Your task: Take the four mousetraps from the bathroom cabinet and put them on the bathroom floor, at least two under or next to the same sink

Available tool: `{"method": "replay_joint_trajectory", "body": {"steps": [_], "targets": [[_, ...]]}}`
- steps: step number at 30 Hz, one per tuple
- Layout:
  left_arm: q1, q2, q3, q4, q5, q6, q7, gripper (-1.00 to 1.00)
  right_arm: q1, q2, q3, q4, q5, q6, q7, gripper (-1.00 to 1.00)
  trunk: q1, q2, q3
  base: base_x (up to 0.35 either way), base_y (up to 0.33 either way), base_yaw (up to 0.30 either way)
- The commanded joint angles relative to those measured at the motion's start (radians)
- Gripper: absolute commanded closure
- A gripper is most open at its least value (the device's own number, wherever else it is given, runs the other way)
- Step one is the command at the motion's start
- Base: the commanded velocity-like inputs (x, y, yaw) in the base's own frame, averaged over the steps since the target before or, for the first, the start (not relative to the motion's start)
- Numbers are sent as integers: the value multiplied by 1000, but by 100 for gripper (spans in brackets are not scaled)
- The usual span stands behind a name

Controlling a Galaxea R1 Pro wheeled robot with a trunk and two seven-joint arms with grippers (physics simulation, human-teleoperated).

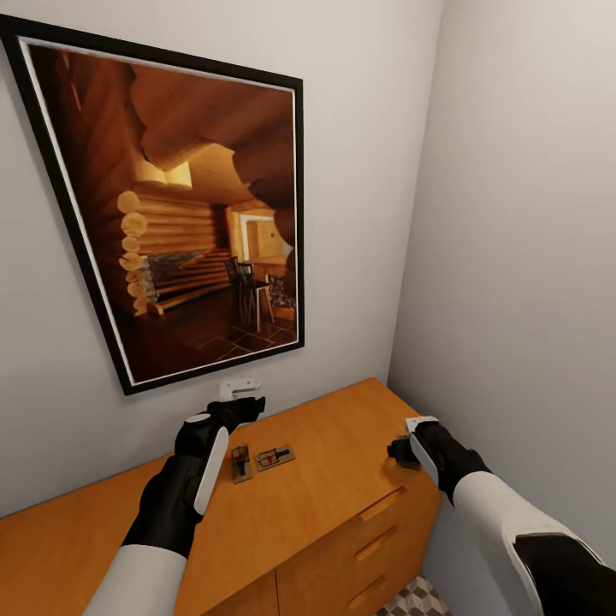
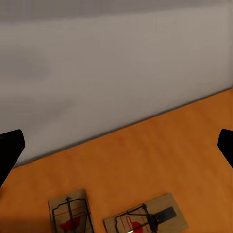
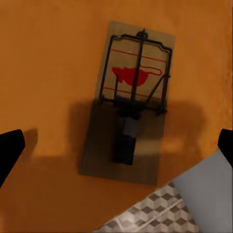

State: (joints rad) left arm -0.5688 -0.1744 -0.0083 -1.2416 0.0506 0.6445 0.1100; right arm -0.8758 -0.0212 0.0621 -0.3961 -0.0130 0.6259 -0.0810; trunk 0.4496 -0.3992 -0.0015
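1. Now, at the far left of the head view, a framed picture (image 1: 171,214) of a log-cabin room hangs on the grey wall, tilted in the view, above the cabinet (image 1: 342,513).
2. At about 7 o'clock in that view the left claw (image 1: 238,400) hovers over the back of the cabinet top, close to the wall. Its whitish fingers stand apart, and in the left wrist view the two dark tips (image 2: 9,150) sit at opposite edges with nothing between them, so it is open and empty.
3. Just right of the left arm, two traps lie flat on the orange top, side by side and a little apart: trap one (image 1: 241,463) and trap two (image 1: 275,456). The left wrist view shows the same pair, one (image 2: 72,216) and two (image 2: 145,221), each with dark wire and a red mark.
4. At about 4 o'clock the right claw (image 1: 409,438) hangs over the cabinet's right end, above the drawer handles (image 1: 382,505). Its fingers are spread wide and hold nothing.
5. Beneath it, in the right wrist view, trap three (image 3: 128,102) lies flat near the top's edge, with the cube-patterned floor (image 3: 150,213) showing past that edge.
6. At 5 o'clock in the head view a patch of floor (image 1: 419,599) shows beside the cabinet.
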Motion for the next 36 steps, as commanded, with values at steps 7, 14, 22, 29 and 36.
{"method": "replay_joint_trajectory", "body": {"steps": [7,14,22,29,36], "targets": [[0,0,-1,-1,6,4,7,-100,-66,-2,8,21,76,90,12,-100,0,-1,-1,0,0,0],[0,0,-1,-1,6,4,8,-100,-79,-11,6,24,94,59,35,-100,0,-1,-1,0,0,0],[0,0,-1,-1,5,4,7,-100,-81,-65,5,32,92,-92,40,-100,0,-1,-1,0,0,0],[0,0,-1,-1,5,4,7,-100,-89,-70,5,24,96,-48,42,-100,0,-1,-1,0,0,0],[0,0,0,-1,6,3,7,-100,-146,-72,4,21,94,28,44,-100,0,-1,-1,0,0,0]]}}
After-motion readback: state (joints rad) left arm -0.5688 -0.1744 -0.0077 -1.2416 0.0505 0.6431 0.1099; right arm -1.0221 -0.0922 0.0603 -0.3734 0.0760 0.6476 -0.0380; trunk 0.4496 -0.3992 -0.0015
